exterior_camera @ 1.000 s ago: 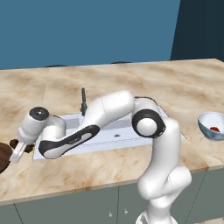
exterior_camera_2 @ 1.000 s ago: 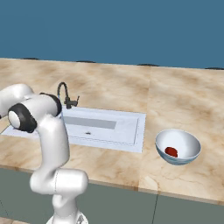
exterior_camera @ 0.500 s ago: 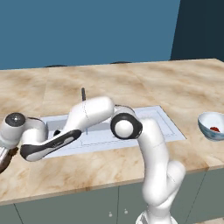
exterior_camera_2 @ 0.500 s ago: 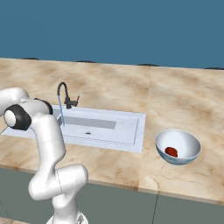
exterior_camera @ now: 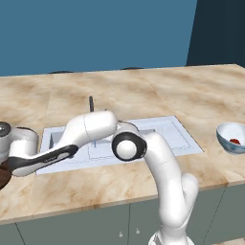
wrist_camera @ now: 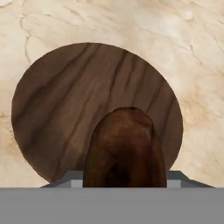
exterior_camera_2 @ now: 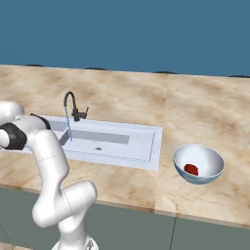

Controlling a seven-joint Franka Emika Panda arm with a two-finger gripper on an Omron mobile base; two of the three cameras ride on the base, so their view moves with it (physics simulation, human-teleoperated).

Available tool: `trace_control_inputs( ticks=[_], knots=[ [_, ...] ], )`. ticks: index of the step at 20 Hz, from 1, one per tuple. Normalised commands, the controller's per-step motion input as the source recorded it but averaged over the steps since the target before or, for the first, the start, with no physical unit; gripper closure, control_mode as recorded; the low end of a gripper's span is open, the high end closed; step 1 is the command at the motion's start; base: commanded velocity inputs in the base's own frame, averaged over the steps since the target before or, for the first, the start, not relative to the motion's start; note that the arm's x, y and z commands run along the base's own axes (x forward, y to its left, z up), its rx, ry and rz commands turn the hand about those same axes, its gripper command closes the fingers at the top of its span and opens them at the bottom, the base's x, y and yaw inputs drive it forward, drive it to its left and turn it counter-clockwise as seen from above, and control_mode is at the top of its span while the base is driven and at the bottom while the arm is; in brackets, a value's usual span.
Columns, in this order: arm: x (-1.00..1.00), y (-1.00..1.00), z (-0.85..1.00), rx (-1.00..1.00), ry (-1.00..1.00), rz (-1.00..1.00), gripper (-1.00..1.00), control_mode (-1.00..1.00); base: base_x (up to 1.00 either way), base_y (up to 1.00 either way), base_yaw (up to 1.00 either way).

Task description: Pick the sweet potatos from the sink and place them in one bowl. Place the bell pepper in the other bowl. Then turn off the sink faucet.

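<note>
Now the claw (wrist_camera: 124,186) grips a sweet potato (wrist_camera: 124,148) directly over the dark wooden bowl (wrist_camera: 57,113) on the marble surface (wrist_camera: 192,52) — its long axis runs out from the fingers, roughly level above the bowl's floor — release looks next.

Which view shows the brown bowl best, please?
The hand view: the brown bowl lies whole below the held sweet potato. The left base view catches just its edge at the frame's left border.

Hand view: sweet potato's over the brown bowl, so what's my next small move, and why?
Probably open the jaws and let it drop. The sweet potato is held in the gripper with the brown bowl directly beneath it, so it should land inside. Lower a little first if it seems high.
</note>
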Motion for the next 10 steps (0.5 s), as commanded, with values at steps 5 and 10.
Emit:
trace_control_inputs(
  ticks=[5,10],
  knots=[
    [0.0,0.0,-0.29,0.0,0.0,0.0,1.0,-1.0,0.0,0.0,0.0],
    [0.05,0.0,-0.28,0.0,0.01,0.0,1.0,-1.0,0.0,0.0,0.0]
  ],
)
